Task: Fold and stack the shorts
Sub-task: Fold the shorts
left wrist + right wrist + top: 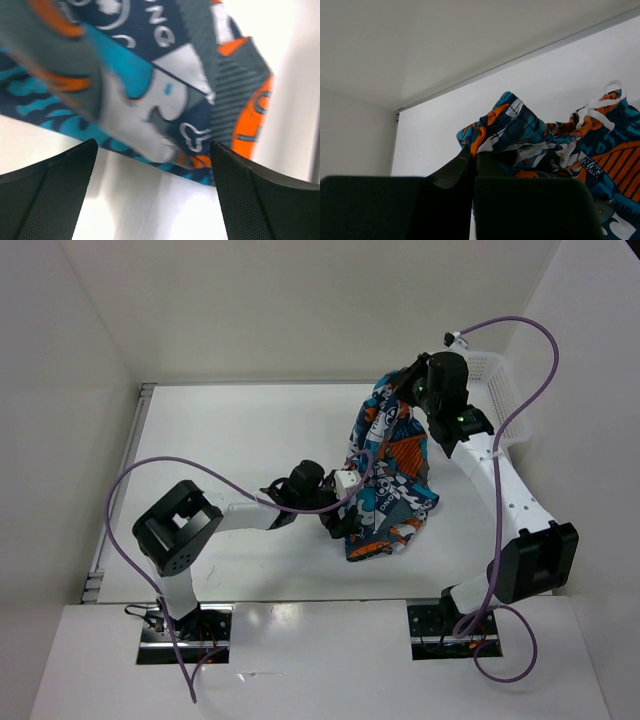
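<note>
My left pincer (pixel 152 195) is nearest, spread wide and low over the table, just short of the lower hem of the shorts (pixel 392 475), with nothing caught in it. I judge it stands open like this to take that dangling hem, so the cloth can be drawn out flat for a fold.

Farther back, my right pincer (pixel 474 159) is pressed together on the waistband end, the drawstring (pixel 595 112) just beside it. It holds the shorts up so they hang in a long drape, the bottom bunching on the table right of centre. Lifting one end lets the fabric fall untangled, I think.

At the far right stands a white mesh basket (pixel 497 380). The table (pixel 230 440) is smooth, glossy white, boxed in by plain white walls (pixel 300 310).
</note>
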